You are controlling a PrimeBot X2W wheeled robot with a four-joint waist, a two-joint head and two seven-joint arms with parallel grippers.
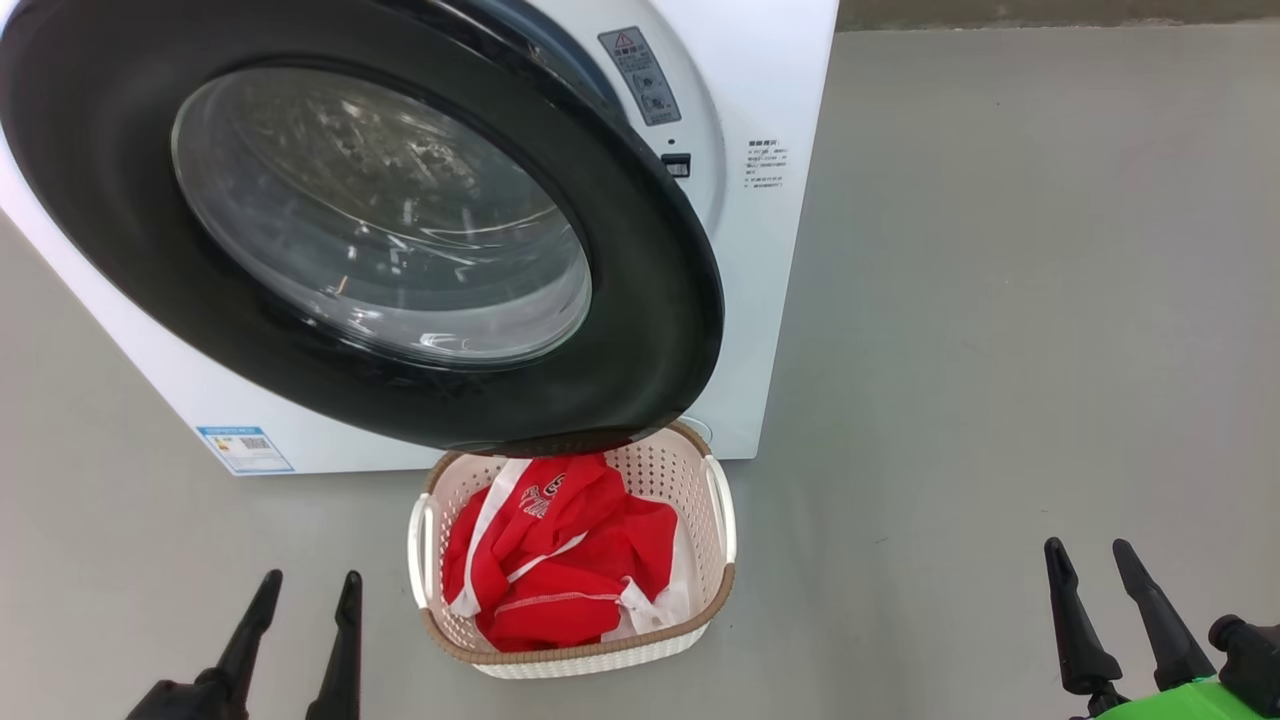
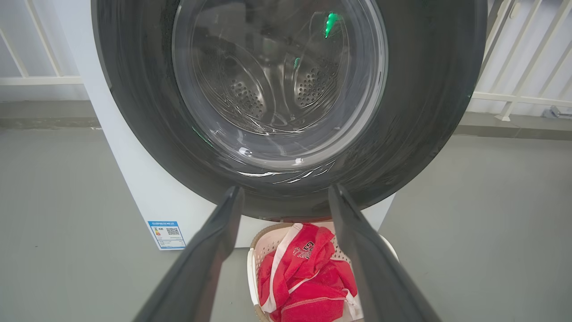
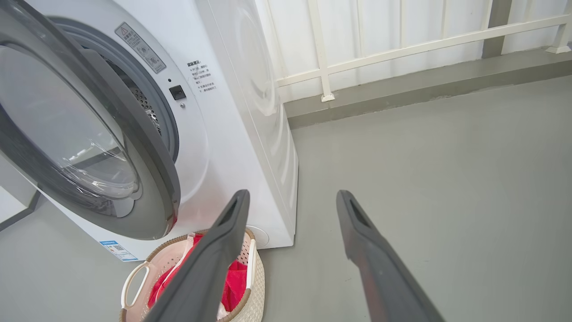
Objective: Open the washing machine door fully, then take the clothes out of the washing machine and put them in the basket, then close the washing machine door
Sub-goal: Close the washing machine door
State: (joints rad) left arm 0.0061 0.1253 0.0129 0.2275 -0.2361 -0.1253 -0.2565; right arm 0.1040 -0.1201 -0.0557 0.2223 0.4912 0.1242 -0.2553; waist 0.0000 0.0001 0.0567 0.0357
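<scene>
Nearest, at the lower left of the head view, the left pincer points up with its two long, matte black, tapering fingers spread apart and nothing between them. At the lower right, the right pincer stands the same way, gaping and empty, above a bright green housing.

Between them and a little further off, the basket sits on the smooth grey floor. It is a cream plastic rectangle with rounded corners, dotted perforated walls, a brown woven-look rim and white loop handles on both short sides. The clothes lie bunched inside it: soft, crumpled red fabric with white stripes, stitched hems and a patch of white lettering.

Just beyond, the washing machine door hangs partly swung out, its lower edge overlapping the basket's far rim in the head view. Its wide black ring is glossy, and the clear glass window bulges like a bowl. In the left wrist view the perforated steel drum shows through the glass.

Behind it stands the washing machine, a white box with a grey warning sticker near its mouth and a small blue label at a lower corner. The right wrist view shows a gap between door and mouth, and a white railing farthest back.
</scene>
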